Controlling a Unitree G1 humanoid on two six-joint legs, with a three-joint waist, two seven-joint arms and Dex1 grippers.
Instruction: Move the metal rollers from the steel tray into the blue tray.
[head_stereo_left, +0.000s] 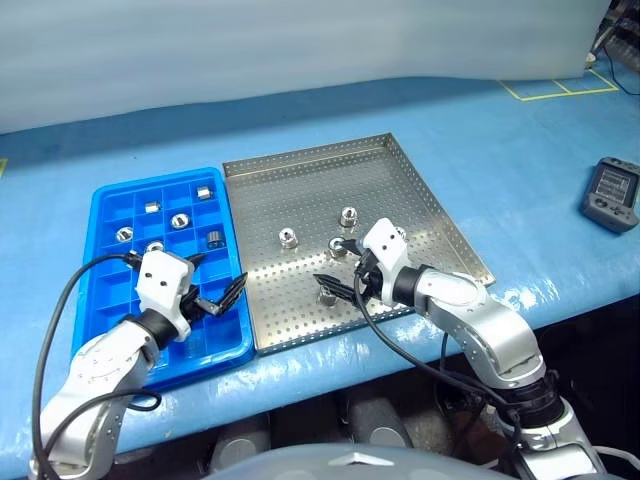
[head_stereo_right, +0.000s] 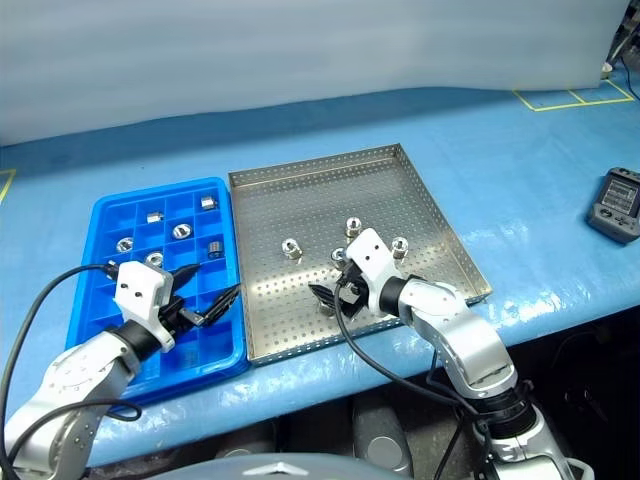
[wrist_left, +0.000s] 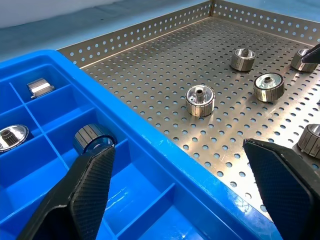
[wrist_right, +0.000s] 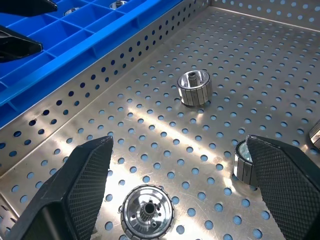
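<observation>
The steel tray lies mid-table with several metal rollers on it, among them one near its middle and one close to its front rim. To its left sits the blue tray, which holds several rollers such as one in a cell by its right wall. My left gripper hovers open over the blue tray's near right corner, empty. Above the front part of the steel tray my right gripper is open, with a roller beside one finger.
A small grey device with a screen lies on the blue table cover at the right. Yellow tape marks show at the far right. The table's front edge runs just below both trays.
</observation>
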